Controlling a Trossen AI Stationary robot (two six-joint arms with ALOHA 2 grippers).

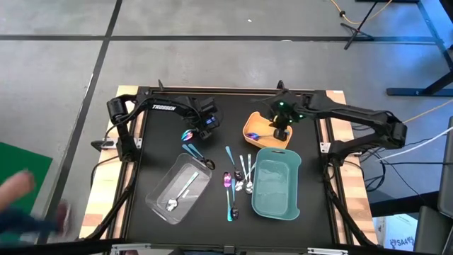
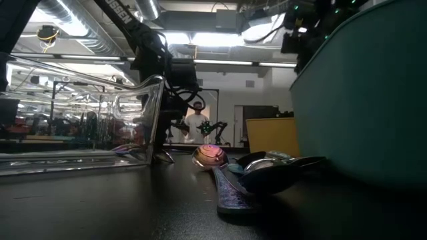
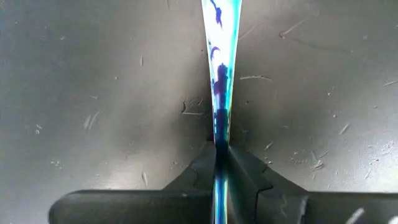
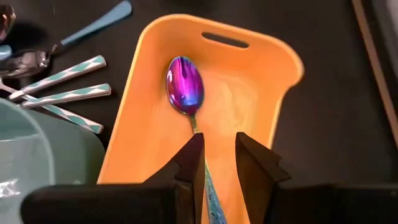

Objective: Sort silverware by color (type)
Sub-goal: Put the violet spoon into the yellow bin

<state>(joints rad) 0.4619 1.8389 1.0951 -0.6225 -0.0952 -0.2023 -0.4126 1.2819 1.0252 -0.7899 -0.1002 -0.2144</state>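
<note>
I am holding the left gripper low over the black worktop, toward its far left part, and its fingers are pinching shut on the thin handle of an iridescent spoon, whose bowl is showing beside the gripper from above.

I am hovering the right gripper over the yellow tray, which is sitting near the far edge, right of centre. Its fingers are standing slightly apart, straddling the handle of a purple-blue spoon lying in that tray; I cannot tell whether they are touching it.

The clear tray is lying angled toward the near left corner, with a silver spoon inside. A blue utensil is resting just beyond its far rim.

The teal tray is sitting on the near right part of the worktop. Between the two near trays, a loose cluster of silverware is lying on the bare surface: silver spoons, patterned teal handles and one purple piece.

A person is standing in the room beyond the far edge.
</note>
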